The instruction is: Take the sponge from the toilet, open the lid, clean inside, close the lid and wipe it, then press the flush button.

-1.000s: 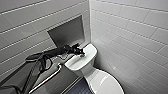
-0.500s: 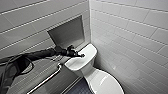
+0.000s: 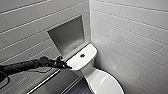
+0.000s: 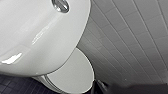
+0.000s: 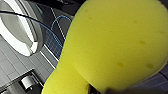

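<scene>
The white toilet (image 3: 86,72) stands in the tiled corner with its oval lid (image 3: 105,83) down. The round flush button (image 3: 82,55) sits in the middle of the flat tank cover. My left arm reaches in from the left, and my left gripper (image 3: 67,66) is shut and empty at the tank cover's near left edge, short of the button. The left wrist view looks down on the flush button (image 4: 60,5), the tank cover and the lid (image 4: 72,75). In the right wrist view the yellow sponge (image 5: 117,45) looms very close, with my right gripper shut on it.
A recessed niche (image 3: 67,36) is set in the tiled wall behind the tank. A metal rail (image 3: 45,82) runs along the wall below my left arm. Dark tiled floor (image 3: 80,88) lies beside the bowl. A paper holder (image 5: 26,82) shows past the sponge.
My left gripper has come up and back to the left, from over the tank cover to its near left edge. The sponge stays in the right gripper.
</scene>
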Controlling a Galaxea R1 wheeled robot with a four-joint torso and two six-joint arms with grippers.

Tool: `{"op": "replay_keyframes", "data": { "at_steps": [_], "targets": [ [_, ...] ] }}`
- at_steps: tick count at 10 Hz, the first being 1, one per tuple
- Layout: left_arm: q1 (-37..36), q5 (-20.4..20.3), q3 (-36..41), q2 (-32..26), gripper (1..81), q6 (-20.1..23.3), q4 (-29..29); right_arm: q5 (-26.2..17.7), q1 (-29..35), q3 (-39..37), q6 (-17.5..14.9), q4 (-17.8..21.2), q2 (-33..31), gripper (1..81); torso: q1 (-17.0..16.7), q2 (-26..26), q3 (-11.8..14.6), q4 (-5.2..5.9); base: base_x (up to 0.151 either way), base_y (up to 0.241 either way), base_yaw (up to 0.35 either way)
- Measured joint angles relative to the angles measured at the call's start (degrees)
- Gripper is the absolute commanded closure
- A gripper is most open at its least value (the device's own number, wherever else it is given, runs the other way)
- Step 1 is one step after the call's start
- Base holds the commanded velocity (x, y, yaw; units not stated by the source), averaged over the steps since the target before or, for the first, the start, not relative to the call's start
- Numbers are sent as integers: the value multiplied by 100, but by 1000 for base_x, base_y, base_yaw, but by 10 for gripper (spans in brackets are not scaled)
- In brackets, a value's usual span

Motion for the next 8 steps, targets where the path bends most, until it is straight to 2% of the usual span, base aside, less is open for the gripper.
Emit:
{"op": "replay_keyframes", "data": {
  "at_steps": [2,6,8],
  "targets": [
    [563,0,212,-372,811,2,290,-9,49,-68,2,7,13,811,0,0,2,0,0,0,0],
    [1670,-94,389,-482,811,2,825,0,63,-96,2,7,11,811,-5,-2,330,0,0,0,0],
    [2330,-315,378,-435,811,5,1182,-33,41,-101,2,7,32,811,-7,-5,370,0,0,0,0]
  ]
}}
